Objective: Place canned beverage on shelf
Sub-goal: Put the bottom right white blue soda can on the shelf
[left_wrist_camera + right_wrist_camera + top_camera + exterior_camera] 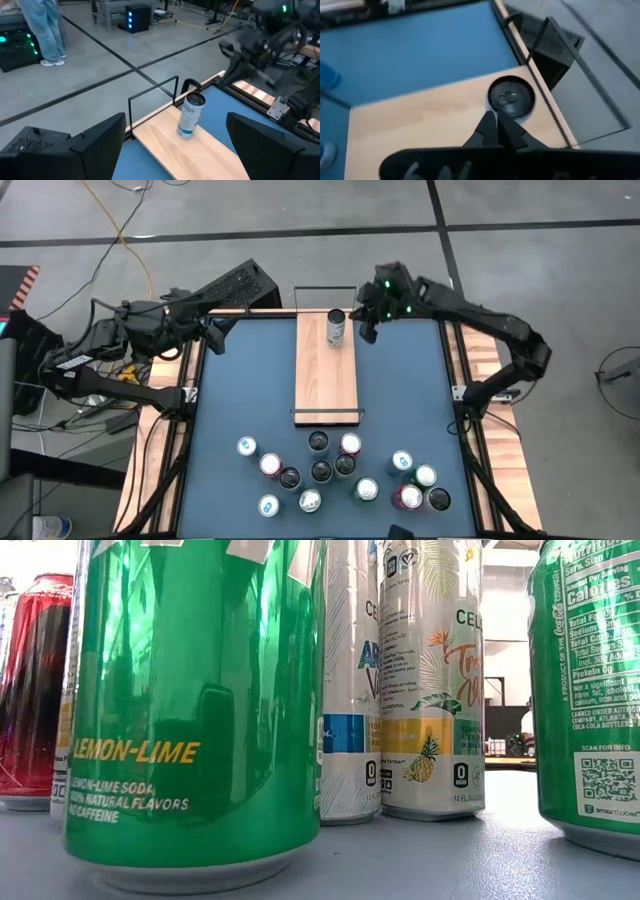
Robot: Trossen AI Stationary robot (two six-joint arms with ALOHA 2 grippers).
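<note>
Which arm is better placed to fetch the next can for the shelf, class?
Probably the right. Its right gripper, shut and empty, hangs beside the can standing on the shelf. The left gripper, open, waits at the table's far left corner, no closer to the loose cans.

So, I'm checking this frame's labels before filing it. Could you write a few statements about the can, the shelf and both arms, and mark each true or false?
1. One can stands on the shelf. True.
2. That can stands at the shelf's end nearest the clustered cans. False: it stands at the far end, by the wire rail.
3. The right gripper grips the can. False: its fingers are shut, empty, beside the can.
4. The left gripper is open. True.
5. The cluster of cans sits on the shelf. False: they stand on the blue table.
</note>
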